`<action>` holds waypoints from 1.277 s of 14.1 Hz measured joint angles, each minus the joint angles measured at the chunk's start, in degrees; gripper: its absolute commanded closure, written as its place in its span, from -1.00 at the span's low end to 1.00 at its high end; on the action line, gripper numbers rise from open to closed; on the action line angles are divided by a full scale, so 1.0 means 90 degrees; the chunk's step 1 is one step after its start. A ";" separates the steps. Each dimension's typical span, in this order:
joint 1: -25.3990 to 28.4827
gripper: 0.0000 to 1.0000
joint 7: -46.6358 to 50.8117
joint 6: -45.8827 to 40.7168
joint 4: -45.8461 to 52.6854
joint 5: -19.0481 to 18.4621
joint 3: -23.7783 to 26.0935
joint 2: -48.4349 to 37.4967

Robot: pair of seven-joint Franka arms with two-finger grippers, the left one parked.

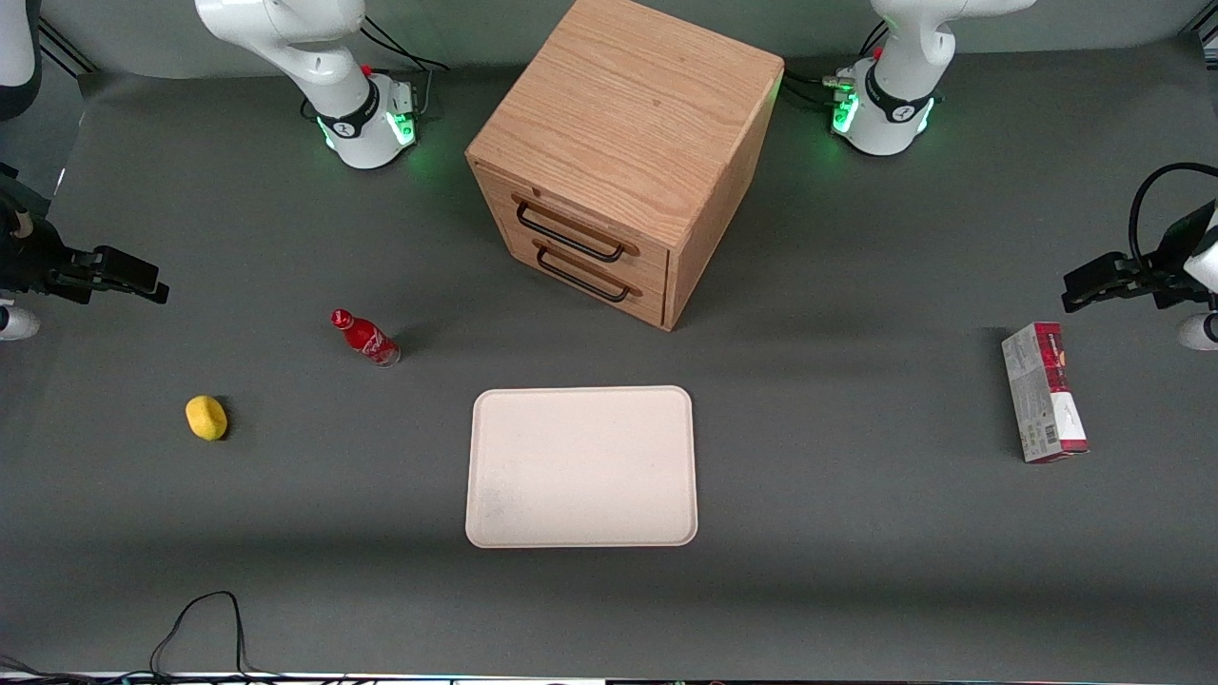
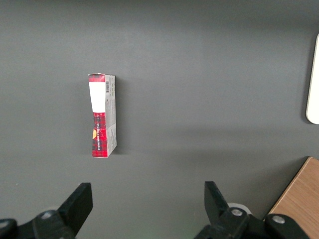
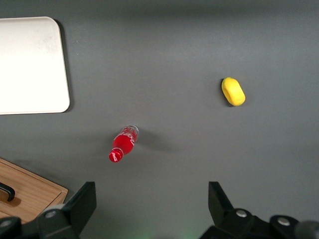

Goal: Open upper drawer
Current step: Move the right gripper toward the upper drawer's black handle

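The light oak cabinet [image 1: 628, 114] stands at the middle of the table, farther from the front camera than the tray. Its upper drawer [image 1: 580, 211] is shut flush, with its black bar handle [image 1: 569, 234] above the lower drawer's handle [image 1: 582, 278]. My right gripper [image 1: 152, 281] hangs at the working arm's end of the table, well apart from the cabinet. Its fingers are open with nothing between them [image 3: 152, 191], and bare mat lies below. A corner of the cabinet [image 3: 30, 195] shows in the right wrist view.
A red bottle [image 1: 364, 338] [image 3: 123, 143] lies between the gripper and the cabinet, and a yellow lemon lies nearer the front camera. A cream tray [image 1: 580, 466] [image 3: 30, 64] lies in front of the cabinet. A red-and-white box [image 1: 1044, 392] [image 2: 102, 117] lies toward the parked arm's end.
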 measured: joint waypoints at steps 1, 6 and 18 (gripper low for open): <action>0.0000 -1.00 0.0000 0.0000 0.0000 0.0000 0.0000 -0.0002; 0.0070 -1.00 -0.0008 0.0030 0.0132 0.0007 0.0030 0.0061; 0.3262 -1.00 -0.0201 0.0267 0.1377 0.0050 0.0124 0.1382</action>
